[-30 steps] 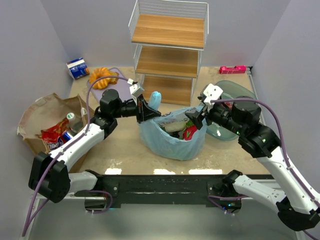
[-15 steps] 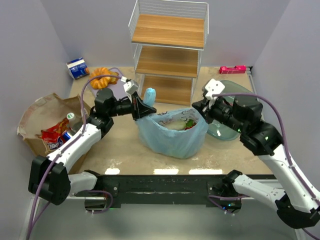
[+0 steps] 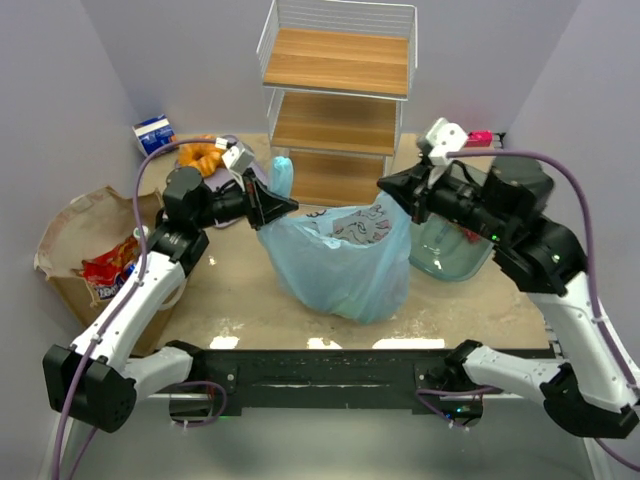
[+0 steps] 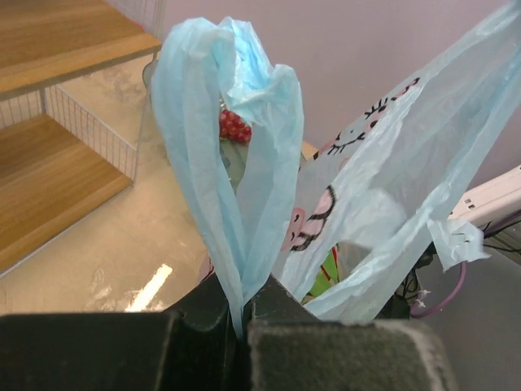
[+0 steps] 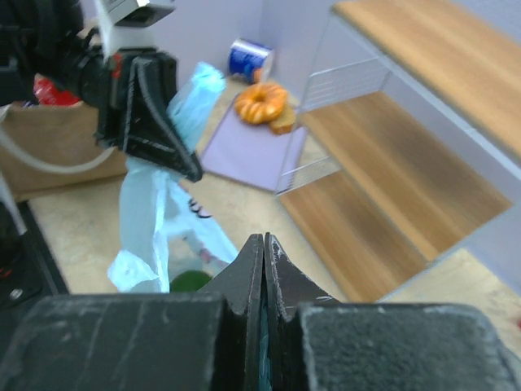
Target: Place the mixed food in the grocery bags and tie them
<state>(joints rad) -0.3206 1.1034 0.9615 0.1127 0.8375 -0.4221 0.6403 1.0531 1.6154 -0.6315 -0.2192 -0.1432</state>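
Note:
The light-blue plastic bag (image 3: 345, 262) hangs stretched between my two grippers above the table, with small cartoon print on its side. My left gripper (image 3: 286, 205) is shut on the bag's left handle (image 4: 236, 163), which stands up as a loop from the closed jaws (image 4: 242, 314). My right gripper (image 3: 388, 188) is shut on the right handle, and a thin blue sliver shows between its jaws (image 5: 264, 248). Something green (image 4: 330, 273) show through the bag's mouth. The brown paper bag (image 3: 80, 225) lies at the far left and holds a red snack packet (image 3: 113, 263).
A wire rack with wooden shelves (image 3: 340, 100) stands behind the bag. A green translucent bowl (image 3: 450, 245) sits under my right arm. An orange ring pastry (image 3: 203, 155), a purple mat (image 5: 248, 155) and a small blue-white carton (image 3: 155, 135) lie at the back left.
My right gripper has shut on the bag's right handle. Both arms rose and drew apart, lifting the bag and pulling its top taut.

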